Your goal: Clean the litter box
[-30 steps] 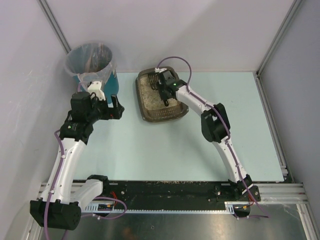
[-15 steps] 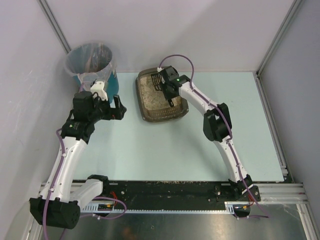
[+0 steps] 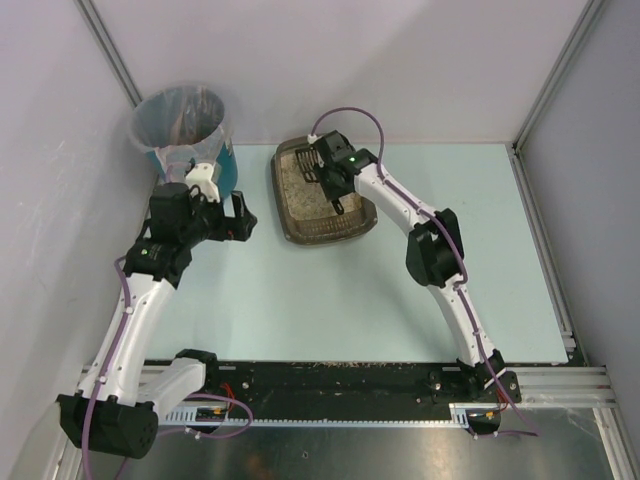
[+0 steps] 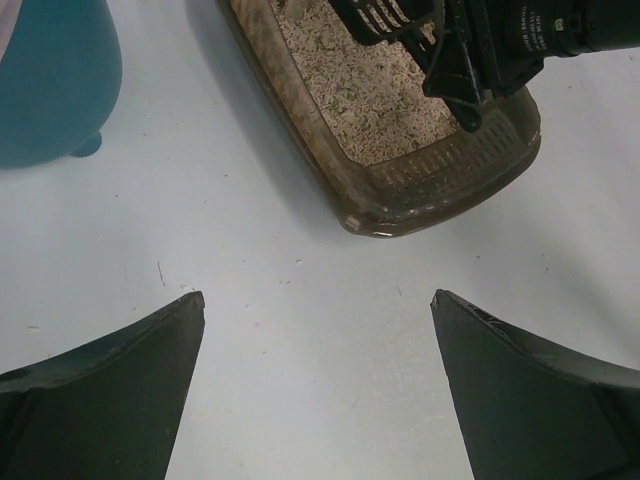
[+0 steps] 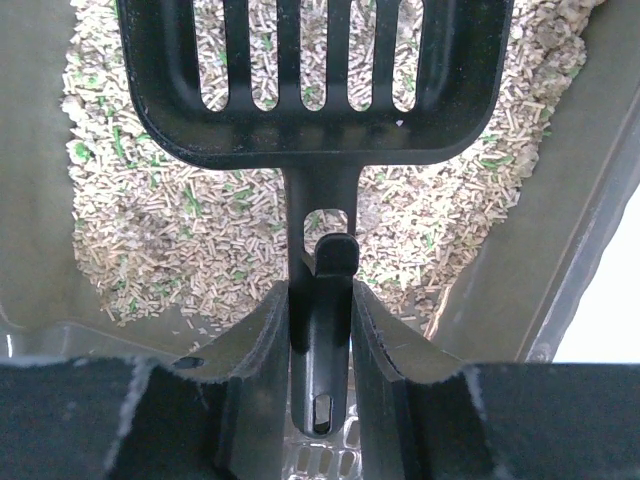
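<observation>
The grey-brown litter box (image 3: 290, 222) lies at the back of the table with beige granules (image 5: 150, 220) inside. My right gripper (image 3: 330, 172) hovers over it, shut on the handle of a black slotted scoop (image 5: 310, 100). In the right wrist view the gripper (image 5: 320, 292) pinches the handle from both sides, and the scoop blade hangs just above the granules. My left gripper (image 3: 241, 216) is open and holds nothing, left of the box. In the left wrist view it (image 4: 315, 300) sits over bare table, with the box's near rim (image 4: 400, 205) ahead.
A round teal bin (image 3: 185, 135) with a clear liner stands at the back left, close behind my left arm, and shows as a teal wall (image 4: 50, 90) in the left wrist view. Enclosure walls surround the table.
My left gripper has drifted a little to the right, toward the litter box. The right gripper and scoop have risen slightly.
</observation>
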Controlling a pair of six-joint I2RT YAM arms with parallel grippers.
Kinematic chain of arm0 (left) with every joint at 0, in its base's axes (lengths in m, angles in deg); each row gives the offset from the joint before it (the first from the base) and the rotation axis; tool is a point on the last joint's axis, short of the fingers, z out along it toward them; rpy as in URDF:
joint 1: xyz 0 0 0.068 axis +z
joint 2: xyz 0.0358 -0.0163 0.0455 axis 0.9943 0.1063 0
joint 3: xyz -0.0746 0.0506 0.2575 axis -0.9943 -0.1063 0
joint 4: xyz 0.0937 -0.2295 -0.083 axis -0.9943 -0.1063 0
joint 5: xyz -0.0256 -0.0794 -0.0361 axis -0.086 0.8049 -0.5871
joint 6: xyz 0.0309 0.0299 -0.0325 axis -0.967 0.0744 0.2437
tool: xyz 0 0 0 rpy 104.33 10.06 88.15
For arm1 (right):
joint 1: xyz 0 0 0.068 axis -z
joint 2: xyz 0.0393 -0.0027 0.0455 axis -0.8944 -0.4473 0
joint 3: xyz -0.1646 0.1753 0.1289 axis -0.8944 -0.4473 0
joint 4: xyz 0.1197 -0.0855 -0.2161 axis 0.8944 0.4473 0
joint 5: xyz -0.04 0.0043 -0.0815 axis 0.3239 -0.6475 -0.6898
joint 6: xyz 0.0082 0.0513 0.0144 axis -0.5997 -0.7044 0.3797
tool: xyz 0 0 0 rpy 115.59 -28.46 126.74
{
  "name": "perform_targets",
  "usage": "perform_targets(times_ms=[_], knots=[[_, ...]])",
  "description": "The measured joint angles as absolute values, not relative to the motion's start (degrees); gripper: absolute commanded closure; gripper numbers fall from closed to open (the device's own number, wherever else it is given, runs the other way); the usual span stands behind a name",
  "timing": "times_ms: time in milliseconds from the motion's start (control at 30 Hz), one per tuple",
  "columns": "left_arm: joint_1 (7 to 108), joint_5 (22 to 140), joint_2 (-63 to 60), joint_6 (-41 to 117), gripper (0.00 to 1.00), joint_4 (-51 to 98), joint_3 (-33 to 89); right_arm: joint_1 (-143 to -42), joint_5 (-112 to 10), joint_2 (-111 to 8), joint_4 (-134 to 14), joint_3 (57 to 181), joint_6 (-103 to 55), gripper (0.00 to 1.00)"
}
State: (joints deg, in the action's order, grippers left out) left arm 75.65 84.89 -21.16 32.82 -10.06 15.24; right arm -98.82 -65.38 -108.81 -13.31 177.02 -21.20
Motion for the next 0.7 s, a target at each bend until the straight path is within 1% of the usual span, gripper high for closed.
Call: perform_targets(times_ms=[333, 567, 600, 667, 700], knots=[[74.3, 84.7, -21.7, 32.3, 0.0, -9.9, 14.9, -100.0, -65.6, -108.9, -12.7, 178.7, -21.2, 1.0], [74.3, 84.7, -21.8, 32.3, 0.0, -9.9, 14.5, -101.0, -66.6, -107.9, -11.0, 173.6, -22.2, 0.98], [74.2, 84.7, -21.8, 32.3, 0.0, -9.9, 14.5, -101.1, -66.9, -107.9, -10.9, 173.0, -22.4, 0.94], [74.0, 84.7, -21.8, 32.3, 0.0, -9.9, 14.5, -101.3, -67.4, -107.8, -11.3, 171.4, -22.8, 0.89], [73.8, 84.7, -21.8, 32.3, 0.0, -9.9, 14.5, -101.4, -67.6, -107.7, -11.8, 170.7, -23.0, 0.83]])
